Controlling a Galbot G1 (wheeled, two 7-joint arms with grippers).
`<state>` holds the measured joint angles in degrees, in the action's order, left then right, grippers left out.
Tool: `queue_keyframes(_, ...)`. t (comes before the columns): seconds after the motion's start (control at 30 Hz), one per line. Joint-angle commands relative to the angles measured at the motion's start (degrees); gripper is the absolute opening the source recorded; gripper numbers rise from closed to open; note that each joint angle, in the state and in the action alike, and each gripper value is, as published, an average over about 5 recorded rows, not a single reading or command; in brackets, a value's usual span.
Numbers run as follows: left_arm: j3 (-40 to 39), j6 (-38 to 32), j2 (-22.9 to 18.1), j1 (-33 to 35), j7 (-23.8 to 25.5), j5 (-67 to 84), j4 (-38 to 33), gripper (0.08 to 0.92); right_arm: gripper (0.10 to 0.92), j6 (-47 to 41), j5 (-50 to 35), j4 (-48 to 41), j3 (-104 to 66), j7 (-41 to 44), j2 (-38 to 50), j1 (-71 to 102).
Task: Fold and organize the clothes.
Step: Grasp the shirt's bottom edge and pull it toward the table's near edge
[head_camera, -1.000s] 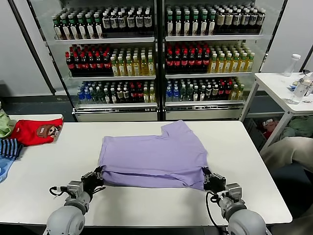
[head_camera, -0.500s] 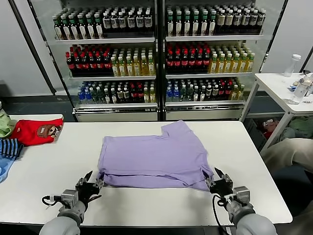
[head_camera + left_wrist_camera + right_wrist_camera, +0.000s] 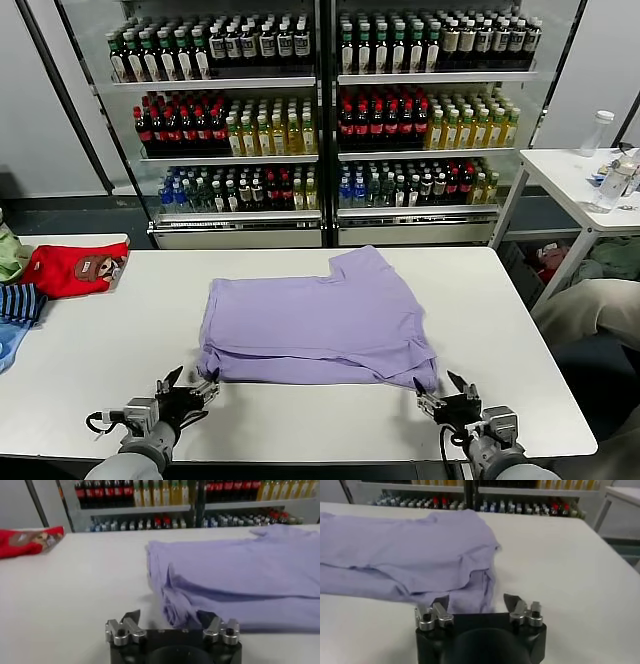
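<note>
My left tool (image 3: 187, 391) and right tool (image 3: 447, 398), both spread, empty, sit just short of the T-shirt (image 3: 312, 318) near hem corners; long axis crosswise.

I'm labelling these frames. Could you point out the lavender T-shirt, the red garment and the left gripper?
Lavender cotton T-shirt (image 3: 315, 320): head view, middle of the folded body.
Red garment with cartoon patch (image 3: 62, 270): head view, plain red cloth.
Left gripper (image 3: 188, 390): head view, between its open fingertips.

The T-shirt (image 3: 315, 320) is plain light purple on a white surface (image 3: 90, 350). At nine o'clock lie a red garment (image 3: 70, 268) with a brown cartoon patch and a navy-striped garment (image 3: 20, 302). Both pincers are black with silver fittings.
</note>
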<state>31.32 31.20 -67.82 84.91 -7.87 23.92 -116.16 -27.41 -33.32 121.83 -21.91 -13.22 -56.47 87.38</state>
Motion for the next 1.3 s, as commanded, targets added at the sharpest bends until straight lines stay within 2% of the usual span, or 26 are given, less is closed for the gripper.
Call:
queue_keyframes(0.03, 0.06, 0.45, -0.29, -0.6, 1.15, 0.68, 2.4, 0.61, 0.508, 0.04, -0.99, -1.42, 1.05, 0.39, -0.92, 0.07)
queue_keyframes(0.27, -0.49, -0.04, -0.23, -1.36, 1.82, 0.66, 2.12, 0.41, 0.309, 1.46, -0.85, -0.67, -0.2, 1.62, -1.82, -0.12)
queue_keyframes(0.43, -0.36, -0.39, 0.03, 0.31, 1.83, 0.68, -1.52, 0.263, 0.165, 1.64, -1.03, 0.7, -2.25, 2.28, -1.22, 0.6)
queue_keyframes(0.53, 0.02, -0.4, 0.52, 3.8, 1.28, 0.69, -6.83, 0.178, 0.12, 1.79, -1.07, 3.55, -4.91, 2.62, -0.07, 3.58)
queue_keyframes(0.63, 0.96, -0.46, 1.41, 9.52, 0.41, 0.59, -13.1, 0.119, 0.116, 2.18, -1.13, 7.77, -9.56, 2.94, 1.26, 9.18)
queue_keyframes(0.77, 1.76, -0.58, 3.49, 15.28, -0.84, 0.31, -17.08, 0.106, 0.116, 2.9, -1.03, 12.46, -13.83, 3.05, 2.14, 17.97)
queue_keyframes(1.0, 1.32, -1.91, 5.54, 21.03, -1.66, -2.58, -15.33, 0.106, 0.116, 5.12, 3.33, 14.84, -11.71, 3.5, 0.87, 25.67)
queue_keyframes(1.2, 4.22, -3.03, 5.96, 18.55, -1.36, -3.51, -11.85, 0.116, 0.136, 4.72, 5.9, 15.99, -10.93, 2.96, 0.5, 24.8)
queue_keyframes(1.3, 6.95, -3.85, 5.95, 18.01, -1.51, -2.36, -14.31, 0.171, 0.207, 4.06, 3.29, 18.75, -14.36, 3.12, 1.42, 23.05)
